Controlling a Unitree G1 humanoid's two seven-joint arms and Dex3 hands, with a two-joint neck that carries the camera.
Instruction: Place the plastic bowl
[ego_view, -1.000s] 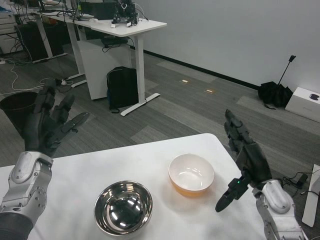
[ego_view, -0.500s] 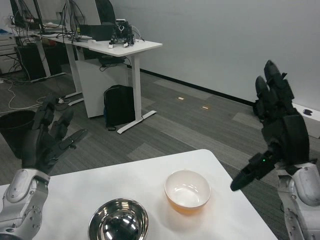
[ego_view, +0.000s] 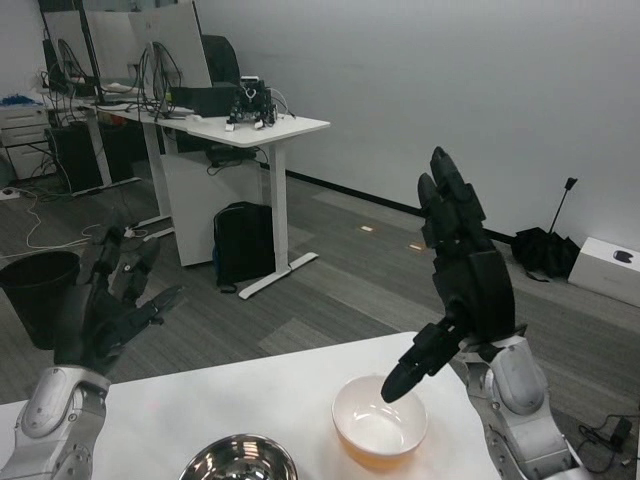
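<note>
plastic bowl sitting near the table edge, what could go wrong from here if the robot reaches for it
The plastic bowl sits close to the table corner, so a nudge could push it off. The right robot hand is raised open above it with the thumb just over the rim; a fast descent might tip it. The steel bowl lies close on the left, so sliding the bowl that way may make them collide. The left robot hand hovers open, far off.
</note>
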